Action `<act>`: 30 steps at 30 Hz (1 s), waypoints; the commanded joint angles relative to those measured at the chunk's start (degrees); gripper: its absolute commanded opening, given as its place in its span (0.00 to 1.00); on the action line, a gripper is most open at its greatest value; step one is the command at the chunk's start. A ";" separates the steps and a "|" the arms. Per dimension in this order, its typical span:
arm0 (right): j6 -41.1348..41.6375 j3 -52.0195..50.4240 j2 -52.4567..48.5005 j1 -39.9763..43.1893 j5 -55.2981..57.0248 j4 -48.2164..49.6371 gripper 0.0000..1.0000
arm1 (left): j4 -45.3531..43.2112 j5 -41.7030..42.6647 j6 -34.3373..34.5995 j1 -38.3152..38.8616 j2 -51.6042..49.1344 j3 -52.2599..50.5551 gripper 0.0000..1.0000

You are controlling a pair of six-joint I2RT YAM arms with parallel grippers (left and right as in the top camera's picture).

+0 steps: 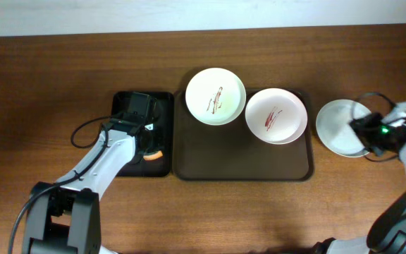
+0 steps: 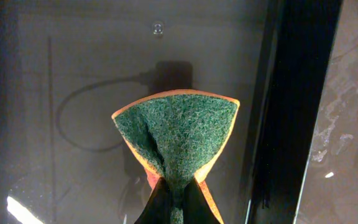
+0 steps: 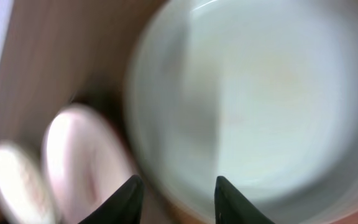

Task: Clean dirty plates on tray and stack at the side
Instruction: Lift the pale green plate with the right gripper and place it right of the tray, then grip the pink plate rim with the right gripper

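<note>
Nearest, the left claw point(image 2: 174, 202) is seen clamped on a folded sponge point(image 2: 176, 137) (green scouring face outward, orange backing at the edges). It is held low over the black tray point(image 1: 162, 102) at the left. At the right, the right claw point(image 3: 179, 196) is poised over the right edge of a pale plate point(image 1: 337, 123), jaws apart. The wrist view is blurred, and no grip on the rim can be made out. That plate lies on the bare worktop point(image 1: 48, 85), just right of the brown tray point(image 1: 242, 159). No smear is visible on it, so it is judged to be clean and the base of the stack.

Farther off, two smeared plates lie on the far half of the brown tray. The pink plate point(image 1: 275, 115) is toward the right, and the white plate point(image 1: 216, 96) is to its left and slightly farther. Their rims touch or all but touch.

The coming move is judged to be the right claw reaching to grip the pink plate's rim. From the left claw, the white plate lies to the right and a little farther off, across the rims where the two trays sit side by side. It is the dirty plate nearer the sponge. The pink plate lies beyond it to the right, nearer the right claw. Since the plates are round, no long axis need be matched (only the direction of approach matters).
</note>
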State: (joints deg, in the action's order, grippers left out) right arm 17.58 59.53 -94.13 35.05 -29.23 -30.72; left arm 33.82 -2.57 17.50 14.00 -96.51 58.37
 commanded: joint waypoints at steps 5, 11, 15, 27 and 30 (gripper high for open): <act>-5.20 1.18 0.85 -22.99 0.24 -3.32 0.44 | -0.09 -0.02 -0.85 -0.17 -0.35 -0.26 0.00; 4.72 1.16 0.85 -33.35 25.35 -7.96 0.50 | -0.09 -0.02 -0.85 -0.17 -0.35 -0.26 0.00; 7.39 1.03 0.85 -33.40 27.58 -9.16 0.51 | -0.11 -0.02 -0.85 -0.17 -0.35 -0.26 0.00; 7.34 0.57 -6.93 -33.16 25.42 -6.05 0.31 | -0.09 -0.02 -0.87 -0.17 -0.35 -0.26 0.00; 7.34 0.57 -6.97 -33.16 23.71 -6.99 0.09 | -0.11 -0.02 -0.87 -0.17 -0.35 -0.26 0.00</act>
State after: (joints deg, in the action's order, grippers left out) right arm 24.75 59.99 -100.79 1.74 -4.01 -36.97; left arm 33.85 -2.57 17.52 14.00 -96.51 58.35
